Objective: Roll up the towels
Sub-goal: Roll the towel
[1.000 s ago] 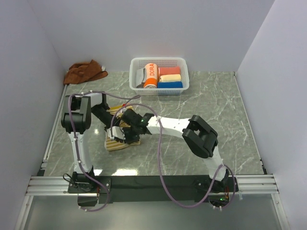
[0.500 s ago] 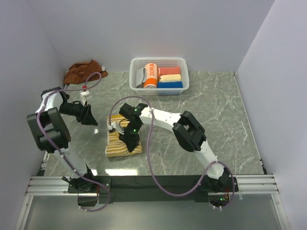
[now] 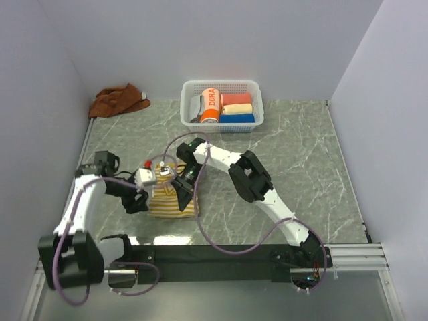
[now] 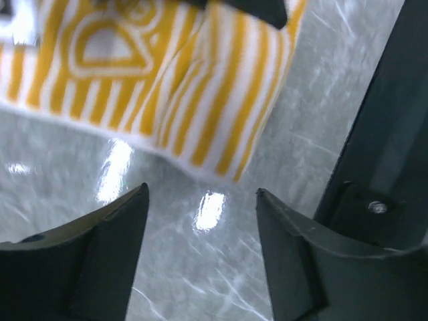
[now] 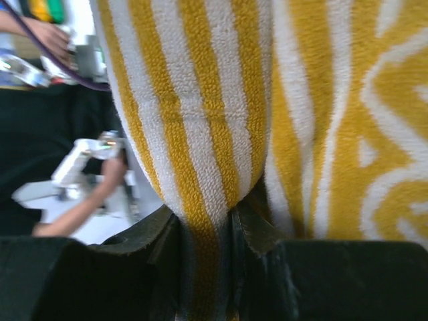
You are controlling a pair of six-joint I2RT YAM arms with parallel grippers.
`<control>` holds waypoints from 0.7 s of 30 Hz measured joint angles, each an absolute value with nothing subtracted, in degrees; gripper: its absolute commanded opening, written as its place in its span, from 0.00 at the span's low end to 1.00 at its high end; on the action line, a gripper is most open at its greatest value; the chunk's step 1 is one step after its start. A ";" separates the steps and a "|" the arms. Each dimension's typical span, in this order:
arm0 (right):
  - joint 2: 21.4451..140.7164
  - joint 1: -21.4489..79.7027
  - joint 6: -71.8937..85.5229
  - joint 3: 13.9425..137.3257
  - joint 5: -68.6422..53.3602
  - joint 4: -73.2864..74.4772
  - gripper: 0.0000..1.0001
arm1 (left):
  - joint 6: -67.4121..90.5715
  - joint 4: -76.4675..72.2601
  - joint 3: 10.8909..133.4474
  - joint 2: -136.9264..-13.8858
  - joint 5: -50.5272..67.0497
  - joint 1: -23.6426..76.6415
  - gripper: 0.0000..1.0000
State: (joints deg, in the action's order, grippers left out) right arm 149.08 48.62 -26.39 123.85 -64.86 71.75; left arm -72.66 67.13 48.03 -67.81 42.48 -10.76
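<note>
The cream-yellow striped towel (image 3: 168,200) lies folded on the table near the front left. My right gripper (image 3: 179,184) is shut on a fold of it; the right wrist view shows the striped cloth (image 5: 200,154) pinched between the jaws. My left gripper (image 3: 139,200) is open and empty just left of the towel, low over the table. In the left wrist view the towel's edge (image 4: 167,87) lies ahead of the open fingers (image 4: 107,261). The rust-brown towel (image 3: 117,100) lies crumpled at the back left corner.
A white basket (image 3: 254,100) at the back holds an orange "DORA" roll (image 3: 210,105) and small red, yellow and blue rolls. A black rail (image 3: 221,257) runs along the table's near edge, close to my left gripper. Walls close in on the left, back and right.
My left arm swung from the table's left side down to the front, beside the towel's left edge. My right gripper stayed on the striped towel, shifting slightly, and the towel now looks more bunched.
</note>
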 measured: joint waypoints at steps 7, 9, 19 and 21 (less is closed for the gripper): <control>152.64 48.38 -23.09 126.43 -68.90 75.33 0.00 | -69.54 56.18 39.68 -53.67 37.63 8.14 0.76; 153.16 48.21 -22.26 126.69 -69.60 75.59 0.00 | -68.07 52.99 38.02 -52.80 35.88 13.19 0.76; 153.91 47.55 -19.11 127.09 -70.08 75.46 0.10 | -61.80 40.14 33.58 -57.43 25.47 28.84 0.27; 153.75 47.20 -18.11 126.72 -69.84 74.89 0.28 | -61.23 39.18 33.65 -59.13 24.86 29.06 0.15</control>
State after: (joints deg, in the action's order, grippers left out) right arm 153.75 47.20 -18.11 126.72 -69.84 74.89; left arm -61.23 39.18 33.65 -59.13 24.86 29.06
